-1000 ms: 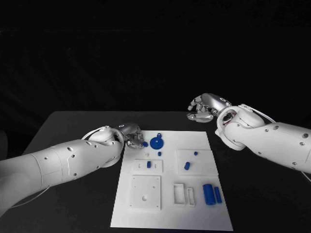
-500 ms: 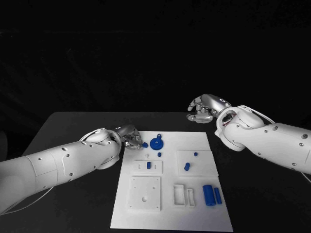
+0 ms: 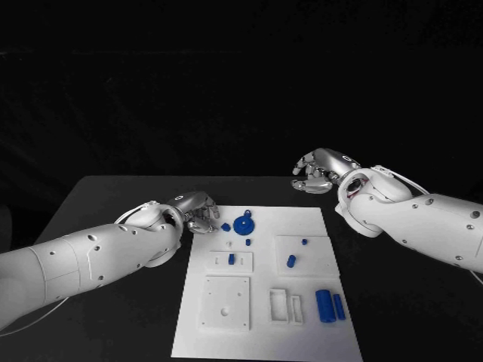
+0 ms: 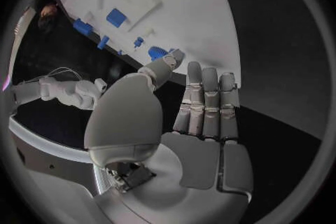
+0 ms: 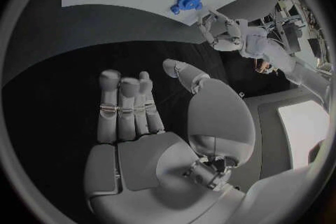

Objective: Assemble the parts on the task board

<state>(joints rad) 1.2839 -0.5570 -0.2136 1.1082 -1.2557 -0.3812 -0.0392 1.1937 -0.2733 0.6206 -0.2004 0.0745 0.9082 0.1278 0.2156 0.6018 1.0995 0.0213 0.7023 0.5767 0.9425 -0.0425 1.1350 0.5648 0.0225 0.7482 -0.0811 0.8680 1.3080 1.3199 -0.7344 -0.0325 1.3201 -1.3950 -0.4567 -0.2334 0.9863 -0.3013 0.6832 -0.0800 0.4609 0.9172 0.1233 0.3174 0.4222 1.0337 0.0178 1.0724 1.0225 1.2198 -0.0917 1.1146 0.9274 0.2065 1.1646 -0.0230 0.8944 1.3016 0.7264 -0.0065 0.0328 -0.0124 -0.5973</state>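
Head view, board: the white task board (image 3: pixel 266 283) lies flat on the black surface (image 3: pixel 111 196), its long side running away from the robot.
Head view, recessed blocks: a raised white block with a round hole sits near the board's near left part; two narrow slotted frames (image 3: pixel 285 305) stand just beside it to the right.
Head view, what sits in the blocks: a small blue piece (image 3: pixel 232 259) stands in the left mid block, and another blue piece (image 3: pixel 290 261) lies on the right mid block with a tiny blue peg (image 3: pixel 303 242) beyond it.
Head view, cylinders: two blue cylinders (image 3: pixel 329 304) lie side by side near the board's right edge, long axes running along the board's length.
Head view, round part: a blue disc with a small tab (image 3: pixel 243 223) lies at the far left corner, tab pointing away from the robot.
Head view, left hand: the left hand (image 3: pixel 195 210) hovers at the board's far left corner, just beside the disc; whether it touches anything I cannot tell.
Head view, right hand: the right hand (image 3: pixel 320 169) hangs above the dark surface beyond the board's far right corner, fingers loosely curled, nothing in them.
Left wrist view: the left hand's fingers (image 4: pixel 207 103) are half bent and pressed side by side, thumb apart, holding nothing; the disc peeks past the thumb tip.
Right wrist view: the right hand's fingers (image 5: pixel 123 106) lie close together, half bent, thumb apart, holding nothing; the board is well apart.
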